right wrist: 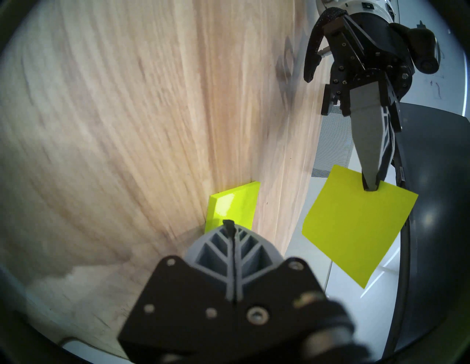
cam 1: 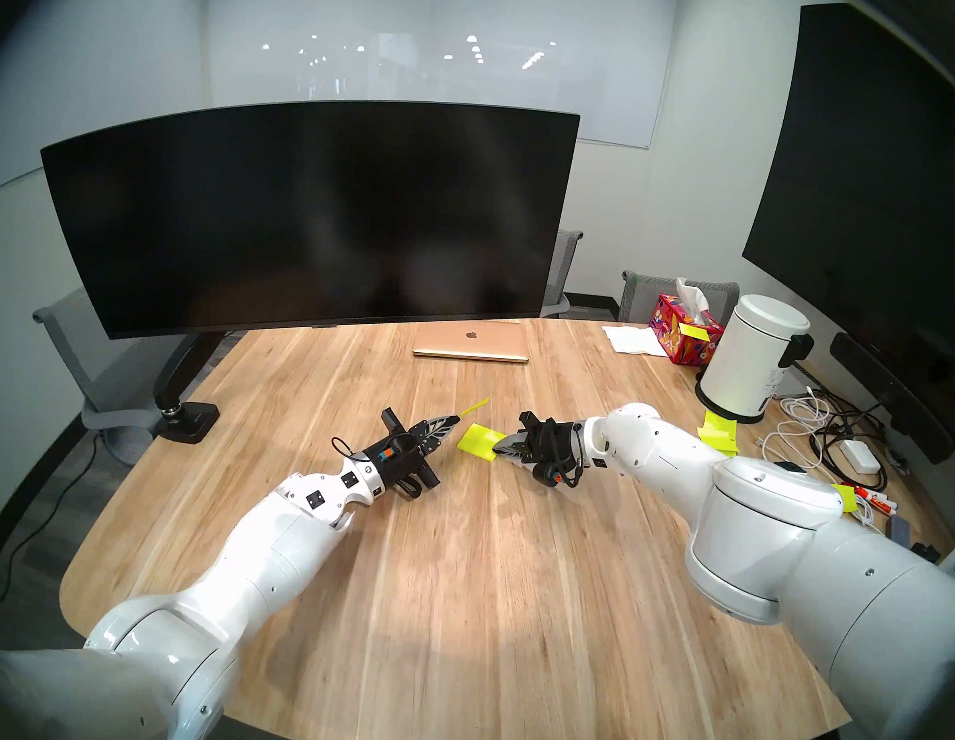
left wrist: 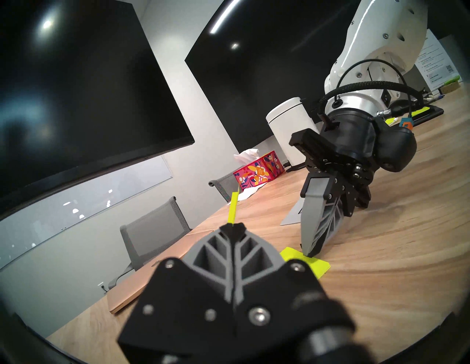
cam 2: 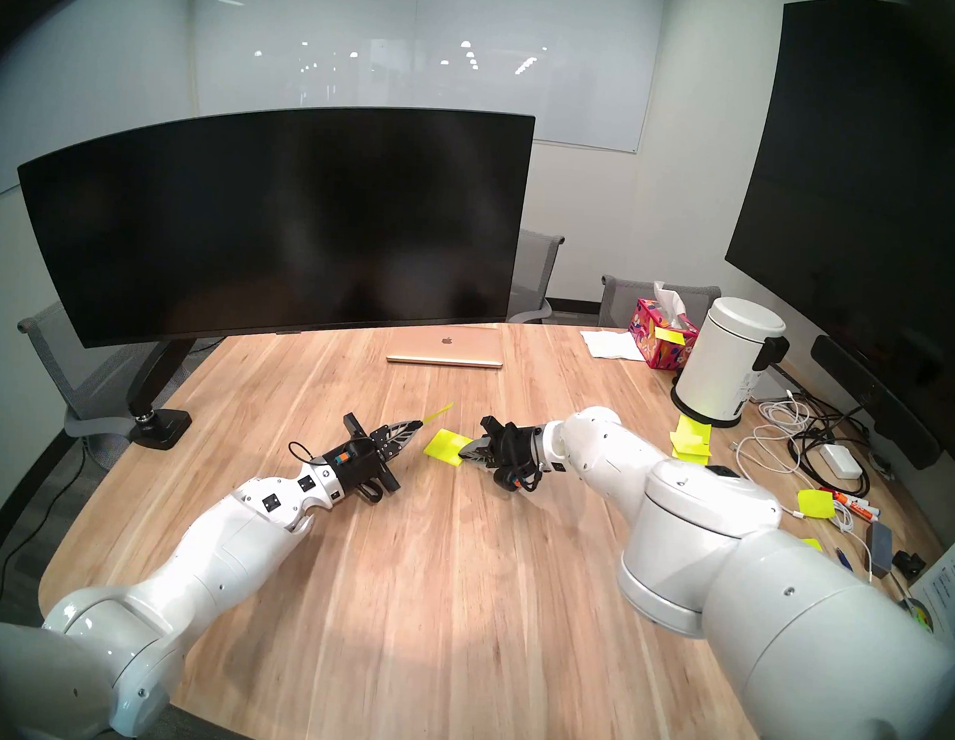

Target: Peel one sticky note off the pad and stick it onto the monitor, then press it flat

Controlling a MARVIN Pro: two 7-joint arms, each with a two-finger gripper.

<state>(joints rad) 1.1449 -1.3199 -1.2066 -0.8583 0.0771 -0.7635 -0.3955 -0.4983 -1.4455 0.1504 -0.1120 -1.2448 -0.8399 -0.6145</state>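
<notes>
Two arms reach over the wooden surface, and the scene reads from the left. The wide curved monitor stands at the far left on its black arm mount, its screen dark and bare. In front of it the left gripper is raised off the surface, its jaws clamped together on one edge of a single sticky note; from the head views the sheet shows edge-on as a thin yellow-green strip sticking out past the fingertips, while the right wrist view shows its full square face hanging free. Just beside it to the right lies the pad, flat on the wood. The right gripper angles downward with its jaws shut together, its tips pressing on the pad's near right corner. Behind them a closed gold laptop lies near the monitor's right end. Farther right stand a floral tissue box and a white cylindrical bin, with loose yellow-green notes and cables scattered near them.
</notes>
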